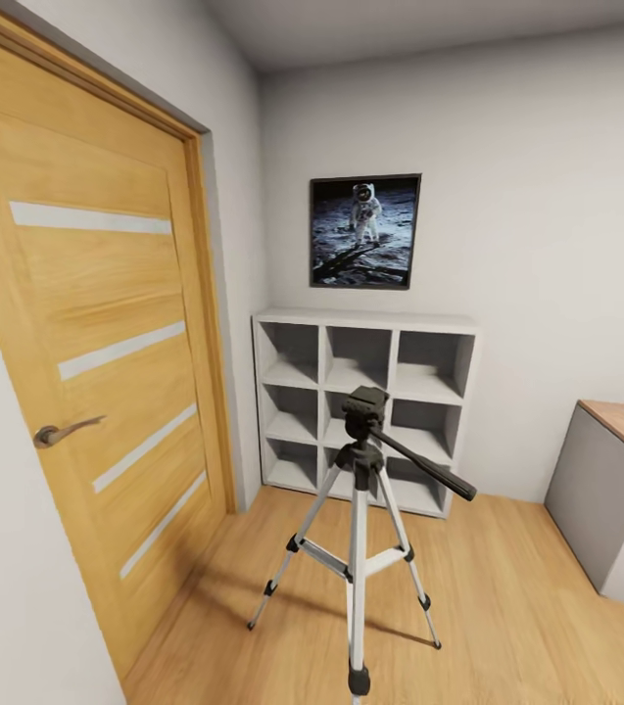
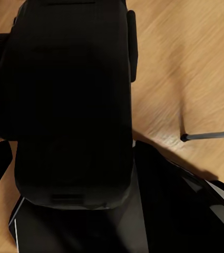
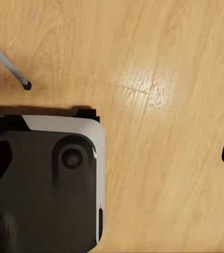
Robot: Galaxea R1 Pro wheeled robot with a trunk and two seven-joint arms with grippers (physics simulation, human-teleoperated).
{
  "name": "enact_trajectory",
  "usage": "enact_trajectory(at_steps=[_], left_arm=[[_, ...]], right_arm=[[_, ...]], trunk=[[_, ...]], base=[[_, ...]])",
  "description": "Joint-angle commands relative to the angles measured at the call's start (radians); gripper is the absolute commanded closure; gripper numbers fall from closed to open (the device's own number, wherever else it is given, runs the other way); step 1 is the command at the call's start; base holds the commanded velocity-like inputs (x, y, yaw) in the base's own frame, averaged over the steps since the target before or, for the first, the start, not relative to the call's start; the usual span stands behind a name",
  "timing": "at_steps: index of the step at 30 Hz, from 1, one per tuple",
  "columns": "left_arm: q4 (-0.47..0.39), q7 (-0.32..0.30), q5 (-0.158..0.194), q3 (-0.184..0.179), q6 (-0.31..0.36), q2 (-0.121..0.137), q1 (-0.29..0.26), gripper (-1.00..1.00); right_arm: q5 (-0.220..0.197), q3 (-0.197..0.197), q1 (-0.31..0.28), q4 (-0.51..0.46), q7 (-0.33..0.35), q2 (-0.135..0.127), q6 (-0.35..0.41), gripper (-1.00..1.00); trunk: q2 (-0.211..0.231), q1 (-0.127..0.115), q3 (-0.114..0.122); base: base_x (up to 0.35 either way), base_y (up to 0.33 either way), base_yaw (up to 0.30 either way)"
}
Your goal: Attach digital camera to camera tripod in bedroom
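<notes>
— Where's the camera tripod (image 1: pixel 359 509)?

— Standing on the wood plank floor (image 1: pixel 507 597), just in front of the white cube shelf (image 1: pixel 365 406); its pan handle (image 1: pixel 424 460) slants down away from the door (image 1: pixel 96 343). The head plate looks bare.

— And the camera?

— A big black block (image 2: pixel 72 105) hangs over the floor in the left wrist view, maybe the camera; I can't say. Can't tell either pincer's state. A tripod foot (image 3: pixel 27 84) lies near the robot's base (image 3: pixel 43 179).

— The room?

— Pale walls, an astronaut picture (image 1: pixel 365 232) above the shelf.

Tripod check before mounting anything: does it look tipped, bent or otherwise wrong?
Nothing stands out. The tripod stands upright on the wood floor before the white shelf, legs spread evenly, its handle angled down to one side. Its head is bare.
</notes>
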Motion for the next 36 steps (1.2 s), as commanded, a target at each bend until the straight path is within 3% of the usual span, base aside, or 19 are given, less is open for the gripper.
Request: enact_trajectory(at_steps=[1, 12, 36], left_arm=[[0.000, 0.002, 0.005, -0.009, -0.001, 0.000, 0.000, 1.00], [0.000, 0.002, 0.006, -0.009, -0.001, -0.001, 0.000, 1.00], [0.000, 0.002, 0.001, -0.010, 0.000, -0.003, 0.000, 1.00]], right_arm=[[0.005, -0.003, -0.001, 0.003, 0.003, 0.000, -0.002, -1.00], [0.006, -0.003, -0.001, 0.003, 0.003, -0.001, -0.007, -1.00], [0.007, -0.003, -0.001, 0.003, 0.003, -0.004, -0.011, -1.00]], trunk=[[-0.001, 0.000, 0.000], [-0.001, 0.000, 0.000], [-0.001, 0.000, 0.000]], base=[[0.000, 0.000, -0.237], [0.000, 0.000, -0.185], [-0.064, 0.030, -0.006]])
